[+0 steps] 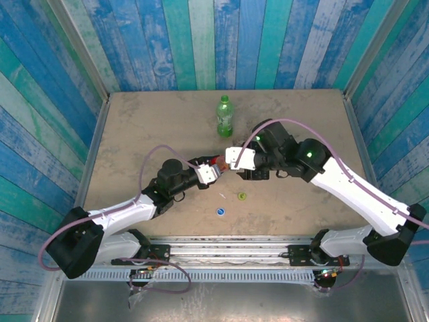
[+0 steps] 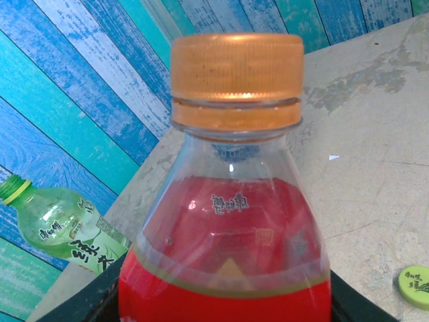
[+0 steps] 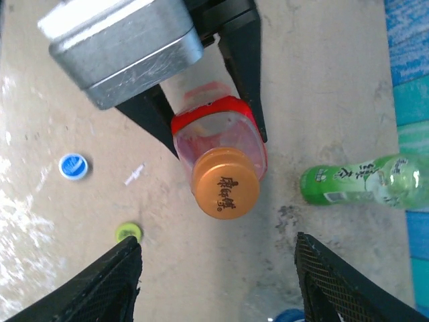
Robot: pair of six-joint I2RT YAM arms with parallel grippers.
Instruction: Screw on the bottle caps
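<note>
My left gripper [image 1: 210,172] is shut on the body of the red bottle [image 3: 216,127], holding it tilted above the table. Its dark fingers [image 3: 245,64] clamp both sides. An orange cap [image 3: 225,182] sits on the bottle's neck, also seen close up as the orange cap [image 2: 236,79]. My right gripper [image 3: 218,243] stands open just past the cap, its meshed fingers [image 3: 110,282] well clear on either side. The green bottle [image 1: 224,115] stands upright behind, capless cannot be told. A blue cap [image 1: 220,212] and a yellow-green cap [image 1: 241,196] lie loose on the table.
The brown table [image 1: 134,127] is walled by blue-striped panels [image 1: 201,40]. The green bottle [image 3: 362,181] stands behind my open fingers. A bit of something blue [image 3: 289,315] shows at the lower edge between them. A small white scrap [image 3: 134,175] lies near the caps.
</note>
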